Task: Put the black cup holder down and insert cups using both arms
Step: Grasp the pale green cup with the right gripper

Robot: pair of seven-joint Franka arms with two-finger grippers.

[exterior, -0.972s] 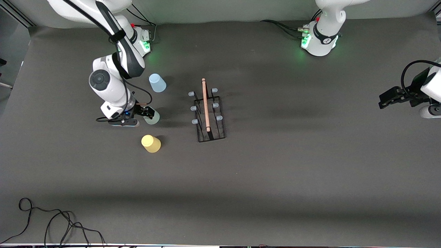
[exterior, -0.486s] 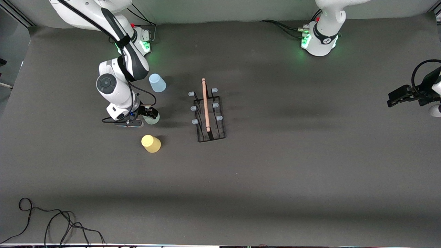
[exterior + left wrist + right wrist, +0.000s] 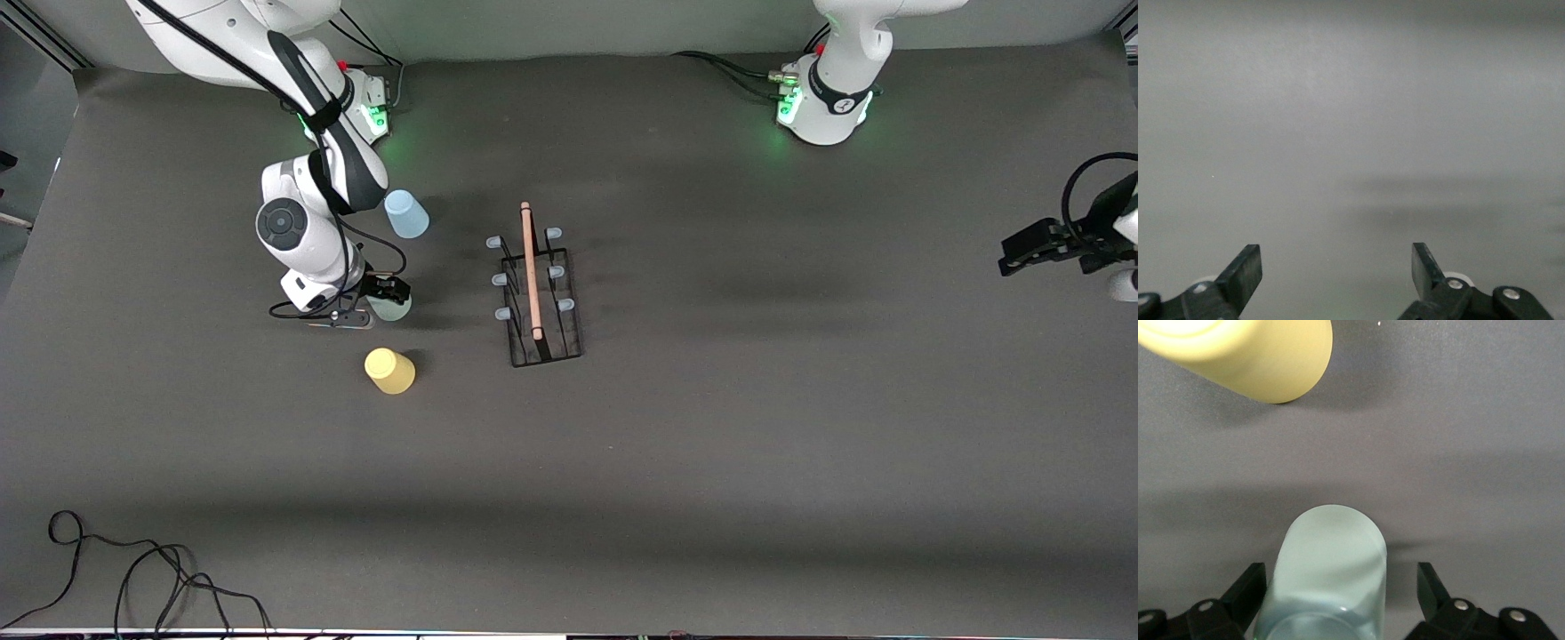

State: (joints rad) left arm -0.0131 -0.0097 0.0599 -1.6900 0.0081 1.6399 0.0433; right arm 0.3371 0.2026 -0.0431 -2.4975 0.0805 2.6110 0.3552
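The black cup holder [image 3: 539, 298], a wire rack with a wooden rod on top and pale-tipped pegs, stands mid-table. Toward the right arm's end are the cups: light blue [image 3: 405, 214], pale grey-green [image 3: 396, 308] and yellow [image 3: 389, 371]. My right gripper [image 3: 385, 292] is low at the grey-green cup [image 3: 1331, 567], open, with one finger on each side of it and a gap showing at one side. The yellow cup [image 3: 1248, 353] lies just ahead in the right wrist view. My left gripper [image 3: 1036, 250] waits at the left arm's end of the table, open [image 3: 1337, 267] over bare mat.
A black cable [image 3: 133, 578] coils on the mat near the front camera at the right arm's end. The arms' green-lit bases [image 3: 822, 107] stand along the edge farthest from the front camera. The dark grey mat [image 3: 756, 427] covers the table.
My right gripper has slid toward the grey-green cup until its fingers flank it. The left gripper drew back toward its end of the table, then stopped.
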